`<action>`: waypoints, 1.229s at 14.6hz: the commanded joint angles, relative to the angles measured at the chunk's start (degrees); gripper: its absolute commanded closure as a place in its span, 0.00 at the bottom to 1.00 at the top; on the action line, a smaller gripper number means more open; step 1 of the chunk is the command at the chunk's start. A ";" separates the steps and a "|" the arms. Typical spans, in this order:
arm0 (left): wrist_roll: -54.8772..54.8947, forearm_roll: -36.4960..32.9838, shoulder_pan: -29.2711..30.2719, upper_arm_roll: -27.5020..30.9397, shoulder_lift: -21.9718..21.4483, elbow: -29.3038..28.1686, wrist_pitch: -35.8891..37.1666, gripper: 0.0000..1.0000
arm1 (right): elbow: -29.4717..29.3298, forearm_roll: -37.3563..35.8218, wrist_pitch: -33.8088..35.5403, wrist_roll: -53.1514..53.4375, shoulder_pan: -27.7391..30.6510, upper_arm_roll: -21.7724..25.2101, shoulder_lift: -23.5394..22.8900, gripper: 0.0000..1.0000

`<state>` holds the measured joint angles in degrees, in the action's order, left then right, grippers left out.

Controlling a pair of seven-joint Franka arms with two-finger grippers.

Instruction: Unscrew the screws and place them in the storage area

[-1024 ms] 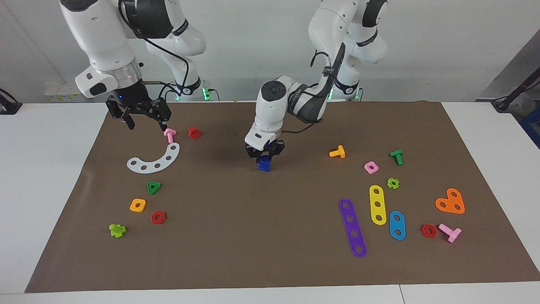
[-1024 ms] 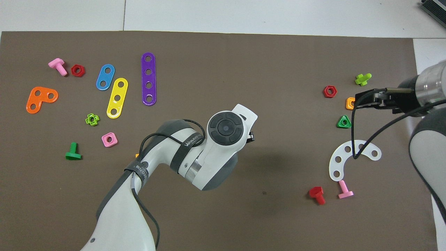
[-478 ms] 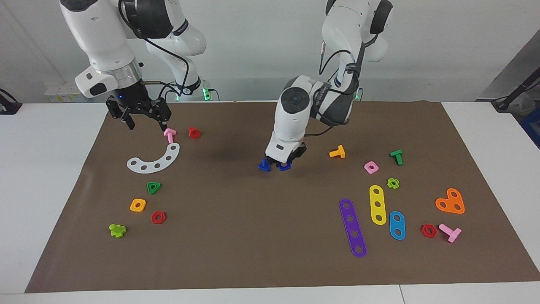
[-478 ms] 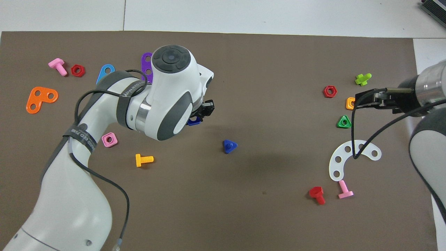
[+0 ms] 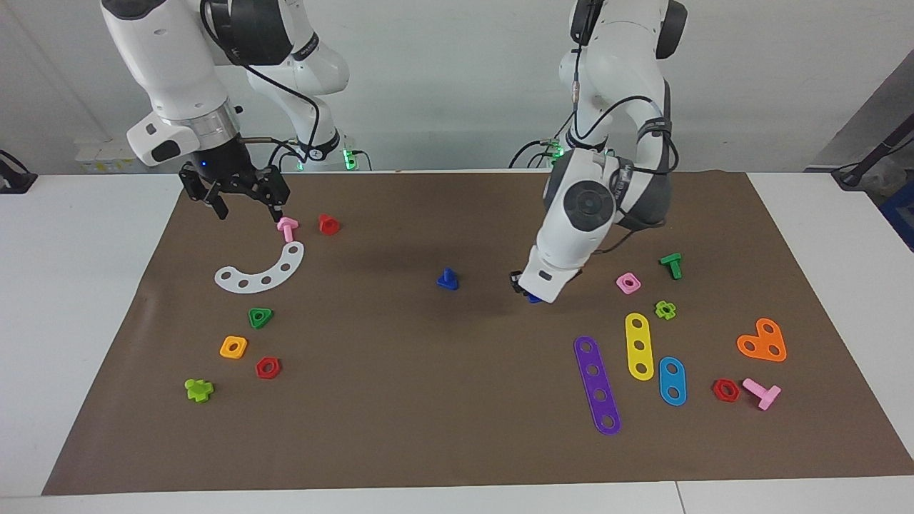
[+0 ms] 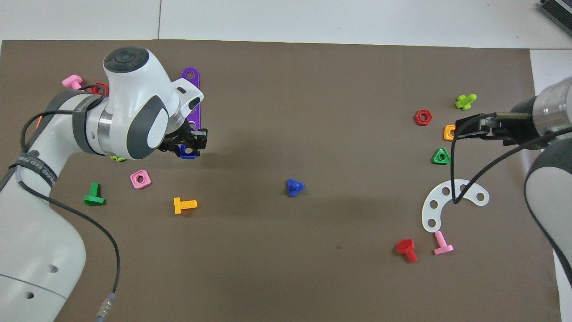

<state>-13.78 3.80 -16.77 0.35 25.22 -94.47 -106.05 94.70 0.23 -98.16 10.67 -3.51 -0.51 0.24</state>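
The dark-blue screw (image 5: 447, 279) stands alone on its triangular head in the middle of the brown mat, shaft up; it also shows in the overhead view (image 6: 294, 187). My left gripper (image 5: 530, 291) is shut on the blue square nut (image 6: 187, 153), low over the mat between the screw and the purple strip (image 5: 597, 385). My right gripper (image 5: 245, 208) is open and empty, raised above the orange square. The storage area (image 5: 232, 371) is bare mat among the green triangle (image 5: 260, 318), orange square (image 5: 233, 347), red hexagon (image 5: 268, 368) and lime cross (image 5: 199, 390).
A white curved strip (image 5: 263, 270) and a red bolt (image 5: 328, 224) lie near the right arm. At the left arm's end lie yellow (image 5: 639, 345) and blue (image 5: 672, 380) strips, an orange heart (image 5: 762, 341), an orange bolt (image 6: 184, 205) and small nuts and bolts.
My left gripper came off the screw with the blue nut and carried it toward the left arm's end. The screw stays in the middle of the mat. The right arm has not moved.
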 commanded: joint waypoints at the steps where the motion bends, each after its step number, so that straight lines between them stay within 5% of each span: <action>1: 4.27 -2.39 1.38 -0.18 -5.70 -11.69 -7.32 0.96 | 0.40 -0.14 0.07 -1.53 0.61 -0.28 0.29 0.00; 4: 7.01 -2.48 2.53 -0.09 -6.76 -14.86 -8.55 0.87 | 0.58 -0.14 1.47 -1.53 0.79 -0.19 0.46 0.00; 5: 7.10 -2.48 2.44 -0.09 -7.11 -15.83 -9.26 0.63 | 0.49 -0.14 2.26 -1.53 1.05 0.07 0.55 0.00; 6: 7.02 -2.48 2.44 -0.09 -7.20 -16.18 -9.87 0.17 | 0.49 -0.14 2.62 -1.79 1.40 0.07 0.55 0.00; 7: 7.01 -2.48 2.53 -0.09 -7.11 -15.84 -9.70 0.00 | 0.49 -0.14 2.54 -1.70 1.58 0.07 0.55 0.00; 13: 8.59 -2.92 5.59 1.05 -8.51 -8.74 -2.26 0.00 | 1.45 -0.41 0.60 0.23 0.61 -0.45 0.72 0.01; 18: 15.88 -3.01 12.80 1.14 -17.73 -7.92 10.66 0.00 | 4.53 -1.11 -5.89 11.45 -7.63 -0.72 -0.94 0.02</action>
<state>-0.18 1.87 -6.00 1.84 12.22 -100.57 -99.96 97.21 0.23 -100.65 16.74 -7.62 -0.92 0.00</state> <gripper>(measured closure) 0.000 0.013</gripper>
